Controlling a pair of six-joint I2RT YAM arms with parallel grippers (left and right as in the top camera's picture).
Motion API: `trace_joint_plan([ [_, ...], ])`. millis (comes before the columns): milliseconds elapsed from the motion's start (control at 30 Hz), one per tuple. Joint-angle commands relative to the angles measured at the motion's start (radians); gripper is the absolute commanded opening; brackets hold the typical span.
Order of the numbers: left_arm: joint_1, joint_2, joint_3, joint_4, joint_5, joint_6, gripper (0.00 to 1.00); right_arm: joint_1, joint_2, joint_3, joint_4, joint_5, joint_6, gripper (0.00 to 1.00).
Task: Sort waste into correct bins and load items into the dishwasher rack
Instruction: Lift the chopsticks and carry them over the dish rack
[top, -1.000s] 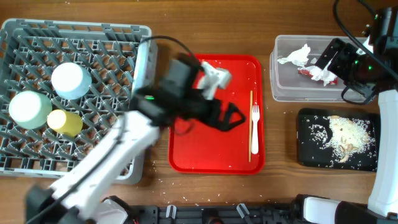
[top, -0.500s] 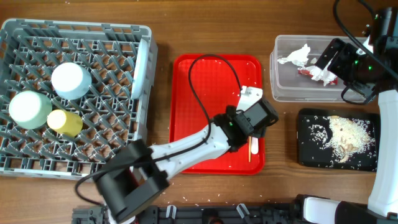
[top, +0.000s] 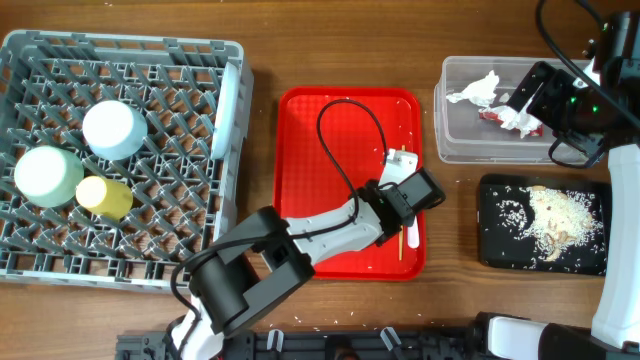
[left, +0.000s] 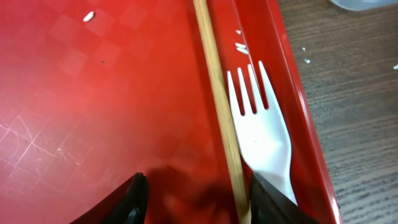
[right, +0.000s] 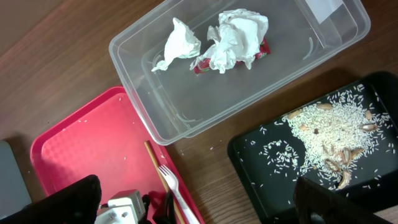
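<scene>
Item 1, left claw (left: 194, 186): I am seeing it lowered over the red serving tray (top: 310, 170). Its fingers are standing partly apart and clamping nothing. The chopstick (left: 217, 106) is running up between them, close against the finger on the wrist view's right (whether it is touching that finger I cannot tell).

Item 2, white fork (left: 264, 137): it is lying flat just beside the chopstick, along the tray's right rim, with its tines pointing away from the claw.

Item 3, right claw (right: 196, 190): I am reading it as spread wide and empty. It is hanging over the clear tub (top: 447, 140), which is holding crumpled tissues (right: 236, 37) and the red wrapper (right: 200, 66).

Item 4, black tray (top: 495, 250): it is sitting on the bench (top: 350, 50) beside the tub and carrying rice scraps (top: 555, 220).

Item 5, dishwasher rack (top: 120, 40): it is sitting at the left, holding the white bowl (top: 113, 130), the mint-green bowl (top: 48, 175) and the yellow cup (top: 103, 197). The blue plate (top: 228, 110) is standing on edge at its right side.
</scene>
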Motion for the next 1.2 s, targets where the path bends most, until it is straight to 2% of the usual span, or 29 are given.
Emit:
trace_joint_plan([
  [0,0.001,0.098,-0.006,-0.006,-0.005,-0.004,0.51,-0.003,0.011,0.005,0.002,0.010,-0.018,1.00],
  [133,0.005,0.105,-0.006,-0.011,-0.016,-0.002,0.49,-0.003,0.011,0.005,0.002,0.010,-0.018,1.00],
  [267,0.005,0.104,-0.006,-0.056,-0.150,0.000,0.46,-0.003,0.011,0.005,0.002,0.010,-0.018,1.00],
  [433,0.005,0.104,-0.006,-0.063,-0.179,-0.002,0.44,-0.003,0.011,0.005,0.002,0.010,-0.018,1.00],
  [467,0.005,0.104,-0.006,-0.058,-0.132,-0.005,0.36,-0.003,0.011,0.005,0.002,0.010,-0.018,1.00],
  [500,0.005,0.104,-0.006,-0.055,-0.090,-0.004,0.32,-0.003,0.011,0.005,0.002,0.010,-0.018,1.00],
  [800,0.034,0.104,-0.006,-0.085,-0.090,-0.012,0.04,-0.003,0.011,0.005,0.002,0.010,-0.018,1.00],
  [1000,0.034,0.093,-0.006,-0.090,-0.043,0.000,0.04,-0.003,0.011,0.005,0.002,0.010,-0.018,1.00],
  [1167,0.034,-0.090,-0.006,-0.174,-0.017,0.000,0.04,-0.003,0.011,0.005,0.002,0.010,-0.018,1.00],
])
